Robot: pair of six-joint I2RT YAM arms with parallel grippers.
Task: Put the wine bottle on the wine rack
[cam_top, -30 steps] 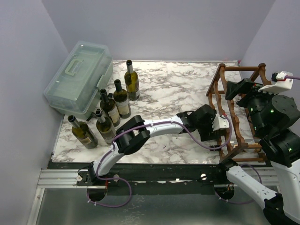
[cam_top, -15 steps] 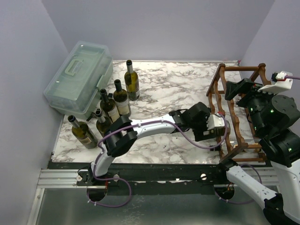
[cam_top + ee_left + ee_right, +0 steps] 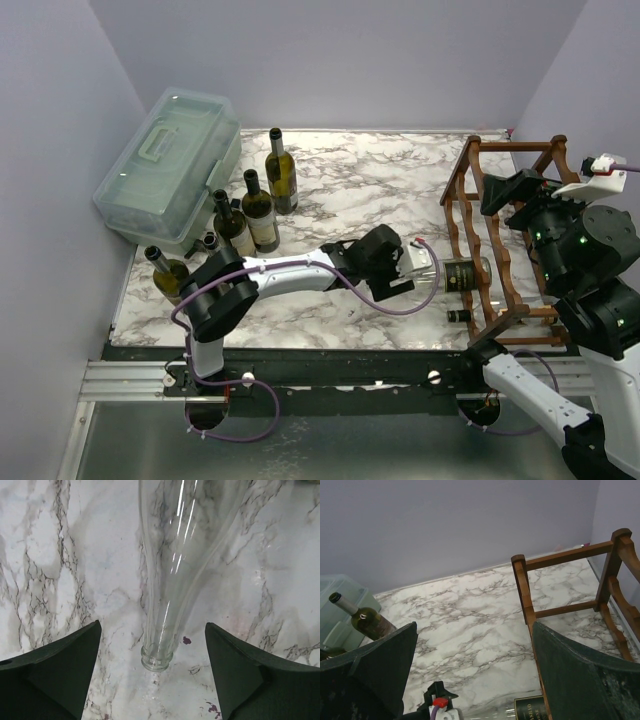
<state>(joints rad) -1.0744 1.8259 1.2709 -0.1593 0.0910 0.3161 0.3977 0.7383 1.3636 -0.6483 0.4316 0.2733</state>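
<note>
The wine bottle (image 3: 460, 274), clear glass with a dark label, lies on its side in a lower tier of the wine rack (image 3: 500, 165), which stands along the right edge of the marble worktop (image 3: 370, 180). The labelled body rests inside the wooden frame near the rack's front end. The neck sticks out to the left over the worktop.

The left pincer (image 3: 152, 625) is level with that neck. In the wrist view its two fingers (image 3: 55, 675) stand wide apart, one on each side of the bottle's mouth. Neither touches the glass, so the pincer is open and grips nothing.

The right pincer (image 3: 475, 625) hangs above the rack near the right edge. Its jaws are spread with worktop, rack, the bottle and part of the left pincer showing between them, so it is open and empty.

Near the left edge, a group of green bottles (image 3: 260, 212) stands upright just beside a translucent lidded plastic box (image 3: 170, 160) in the far-left corner.
</note>
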